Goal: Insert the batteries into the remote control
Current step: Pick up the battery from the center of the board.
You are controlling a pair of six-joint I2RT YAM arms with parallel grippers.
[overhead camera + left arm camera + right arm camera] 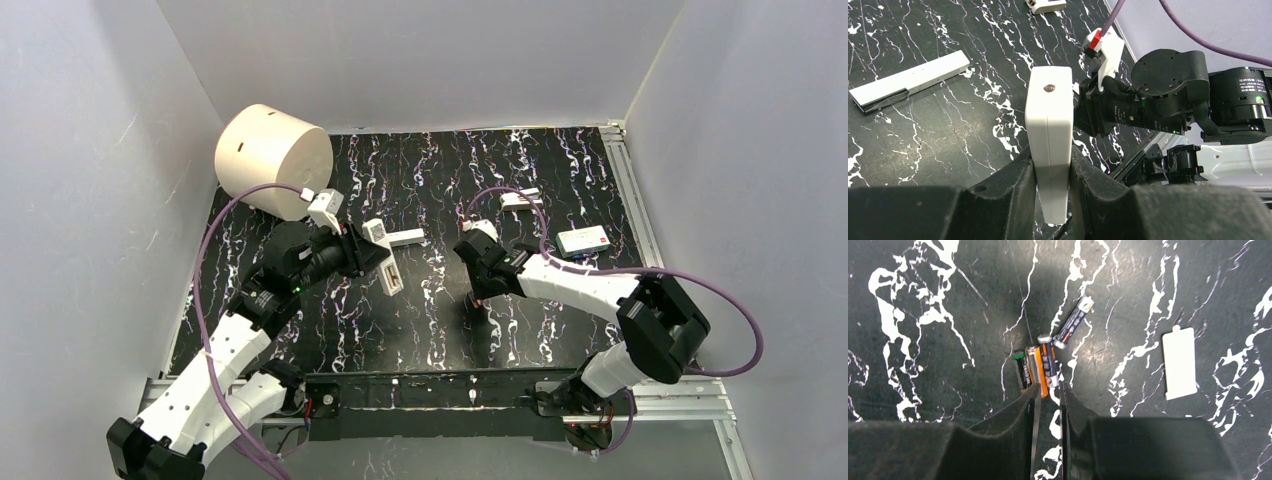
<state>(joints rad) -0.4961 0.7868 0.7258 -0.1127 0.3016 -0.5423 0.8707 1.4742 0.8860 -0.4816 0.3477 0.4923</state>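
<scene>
My left gripper point(368, 252) is shut on the white remote control point(387, 262) and holds it above the table, its open battery recess facing sideways. In the left wrist view the remote point(1049, 115) stands edge-on between my gripper's fingers point(1050, 152). My right gripper point(480, 292) is low over the table centre. In the right wrist view its jaws point(1049, 388) stand narrowly apart with bare table between them. Three batteries point(1038, 367) lie side by side right at the fingertips. Another battery point(1074, 322) lies a little beyond them.
A small white cover plate point(1179, 363) lies right of the batteries. A plain white strip point(406, 237) point(910, 80) lies beyond the remote. A white box with a red mark point(583, 240), a small white piece point(520, 198) and a big cream cylinder point(272, 160) stand farther back.
</scene>
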